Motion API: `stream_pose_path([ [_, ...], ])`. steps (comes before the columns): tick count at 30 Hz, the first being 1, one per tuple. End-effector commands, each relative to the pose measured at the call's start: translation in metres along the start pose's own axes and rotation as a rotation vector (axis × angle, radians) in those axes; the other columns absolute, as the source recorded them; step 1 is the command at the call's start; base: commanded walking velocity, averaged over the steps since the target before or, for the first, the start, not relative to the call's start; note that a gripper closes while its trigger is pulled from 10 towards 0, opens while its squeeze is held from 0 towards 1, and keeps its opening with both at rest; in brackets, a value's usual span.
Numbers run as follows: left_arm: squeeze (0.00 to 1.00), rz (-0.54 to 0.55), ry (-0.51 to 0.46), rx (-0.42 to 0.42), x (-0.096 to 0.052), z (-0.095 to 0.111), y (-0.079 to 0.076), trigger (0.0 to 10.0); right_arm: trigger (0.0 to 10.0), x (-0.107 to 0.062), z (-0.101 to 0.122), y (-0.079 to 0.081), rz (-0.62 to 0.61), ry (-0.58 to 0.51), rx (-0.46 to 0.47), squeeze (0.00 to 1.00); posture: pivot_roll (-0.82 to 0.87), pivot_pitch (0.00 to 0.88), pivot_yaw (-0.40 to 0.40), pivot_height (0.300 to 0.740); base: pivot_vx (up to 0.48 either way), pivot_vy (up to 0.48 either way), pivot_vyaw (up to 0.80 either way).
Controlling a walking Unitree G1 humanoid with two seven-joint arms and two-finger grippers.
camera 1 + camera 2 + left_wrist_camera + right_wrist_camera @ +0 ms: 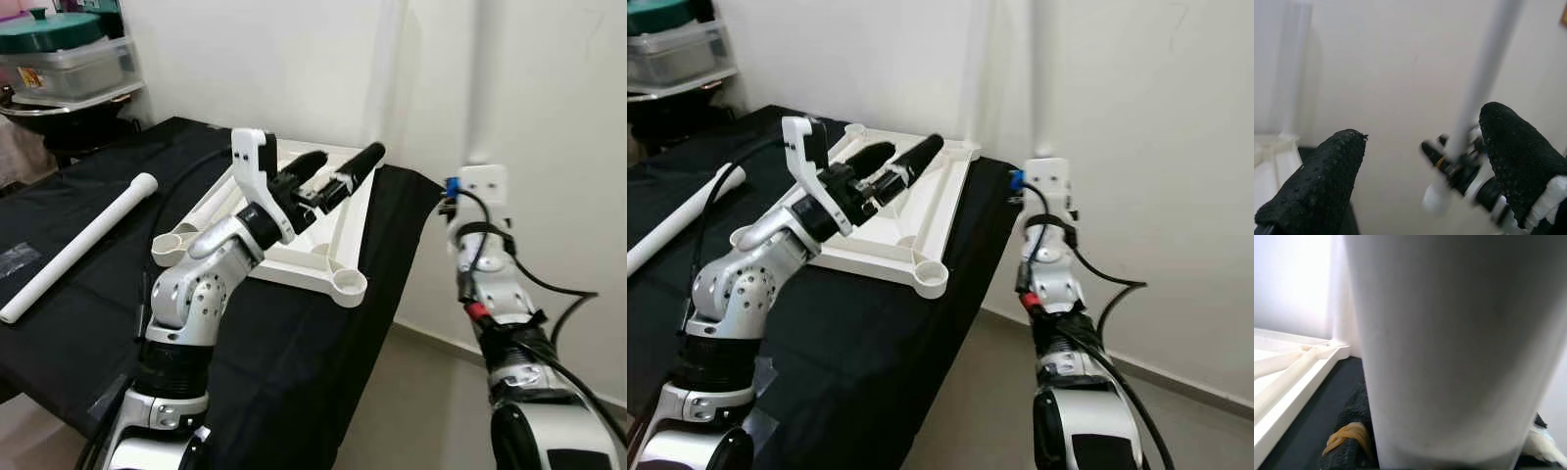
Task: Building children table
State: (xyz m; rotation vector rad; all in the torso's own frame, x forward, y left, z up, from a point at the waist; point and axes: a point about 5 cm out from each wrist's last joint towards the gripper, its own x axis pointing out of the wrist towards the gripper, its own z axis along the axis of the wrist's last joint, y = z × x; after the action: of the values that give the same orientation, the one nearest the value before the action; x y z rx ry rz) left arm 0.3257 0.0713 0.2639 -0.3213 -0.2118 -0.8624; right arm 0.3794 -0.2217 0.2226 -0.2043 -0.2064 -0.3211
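A black cloth (pixel 294 343) covers the counter and hangs over its near edge toward the floor. Behind the counter stands a plain white wall (pixel 323 69), with a vertical white table leg standing in front of it. To the right, below the counter's edge, lies a pale tiled floor (pixel 411 392), met by a white skirting board (pixel 1176 377) at the foot of the wall. In the far left corner, a clear plastic storage box (pixel 69 67) with a dark green lid (pixel 49 31) sits on a shelf (pixel 73 103). Dark shapes beneath that shelf are too shadowed to make out.
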Motion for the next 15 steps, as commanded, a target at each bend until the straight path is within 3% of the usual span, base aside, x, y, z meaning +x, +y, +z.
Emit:
stream_pose_path([
  [1,0.0,0.03,0.025,0.03,-0.002,-0.006,0.003,10.0,10.0,-0.001,0.005,0.002,0.014,-0.034,0.036,0.0,0.04,0.0,-0.018,0.74,0.0,0.0,0.0],
  [3,0.0,0.098,0.074,0.134,-0.006,-0.019,0.009,10.0,10.0,-0.011,0.011,0.013,0.099,-0.083,0.091,0.0,0.04,0.0,-0.021,0.74,0.0,0.0,0.0],
  [4,0.0,0.098,0.074,0.134,-0.006,-0.019,0.009,10.0,10.0,-0.011,0.011,0.013,0.099,-0.083,0.091,0.0,0.04,0.0,-0.021,0.74,0.0,0.0,0.0],
  [7,0.0,0.17,0.11,0.157,-0.013,-0.033,0.015,10.0,10.0,-0.029,0.019,0.032,0.233,-0.132,0.117,0.0,0.03,0.0,-0.022,0.74,0.0,0.0,0.0],
  [15,0.0,0.23,0.127,0.215,-0.02,-0.038,0.018,10.0,10.0,-0.04,0.022,0.044,0.304,-0.139,0.124,0.0,0.05,0.0,-0.035,0.74,0.0,0.0,0.0],
])
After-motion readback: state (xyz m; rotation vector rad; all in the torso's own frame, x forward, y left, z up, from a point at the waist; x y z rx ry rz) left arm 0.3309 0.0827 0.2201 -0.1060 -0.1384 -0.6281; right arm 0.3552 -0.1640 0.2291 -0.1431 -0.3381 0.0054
